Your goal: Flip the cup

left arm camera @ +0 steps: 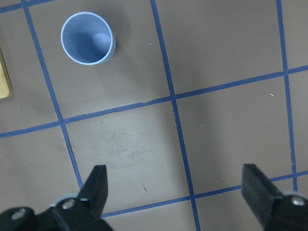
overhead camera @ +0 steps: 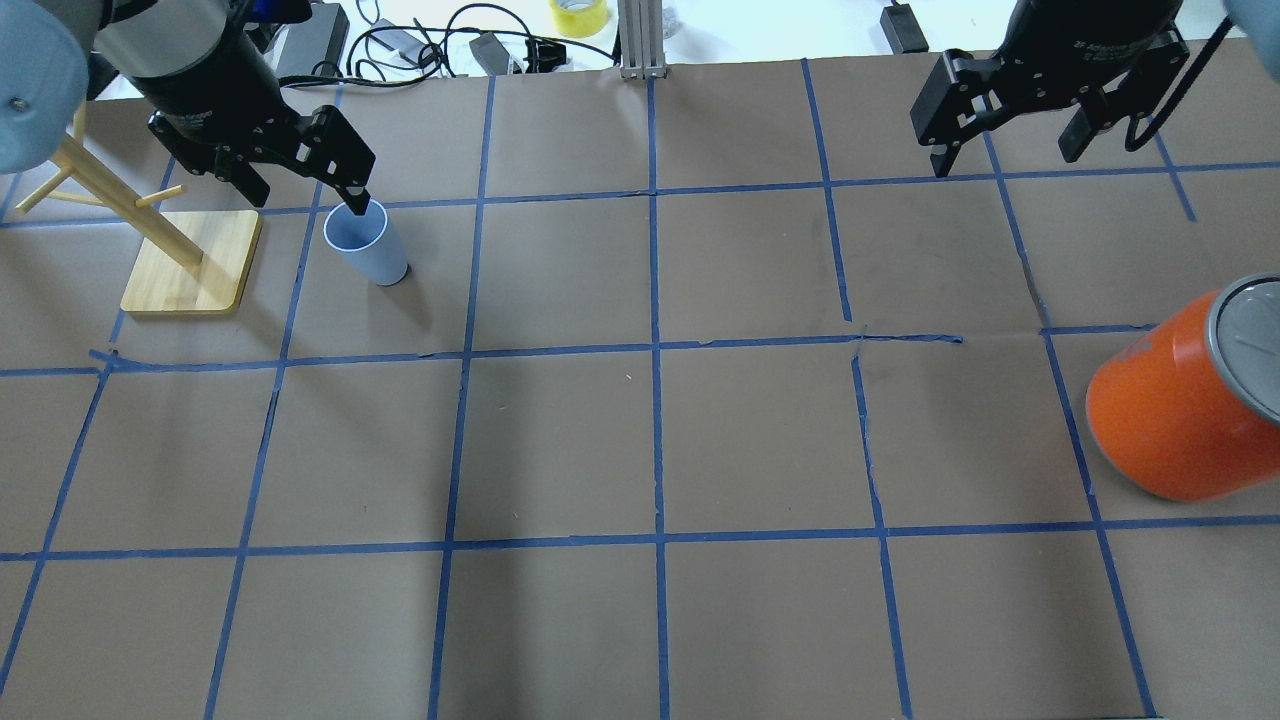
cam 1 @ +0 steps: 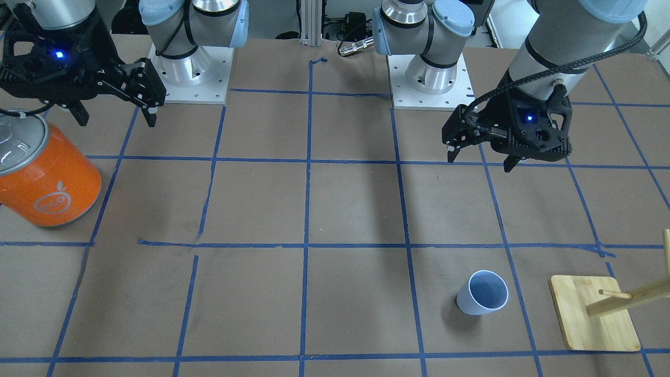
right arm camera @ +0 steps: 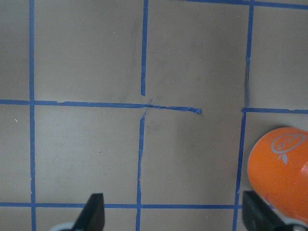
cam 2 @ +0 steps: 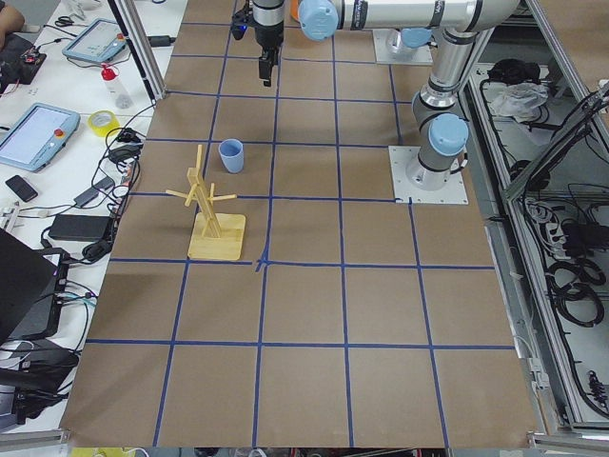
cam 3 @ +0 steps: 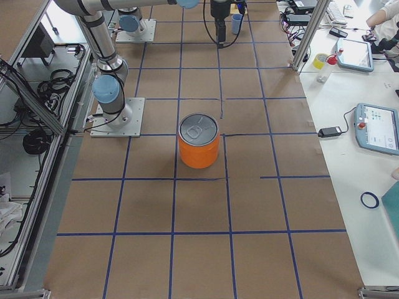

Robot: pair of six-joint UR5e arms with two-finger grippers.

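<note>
2 jaw pairs were spread, left gripper [cam 1: 480, 163] and right gripper [cam 1: 116, 120] alike. The cup [cam 1: 482, 292] stood mouth-up, lower right in the front view; the left needed a square pinch on its wall.

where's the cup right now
In the overhead view the cup stands mouth up at the upper left, on the robot's left side of the table. It is just right of the wooden stand and not touching it.
</note>
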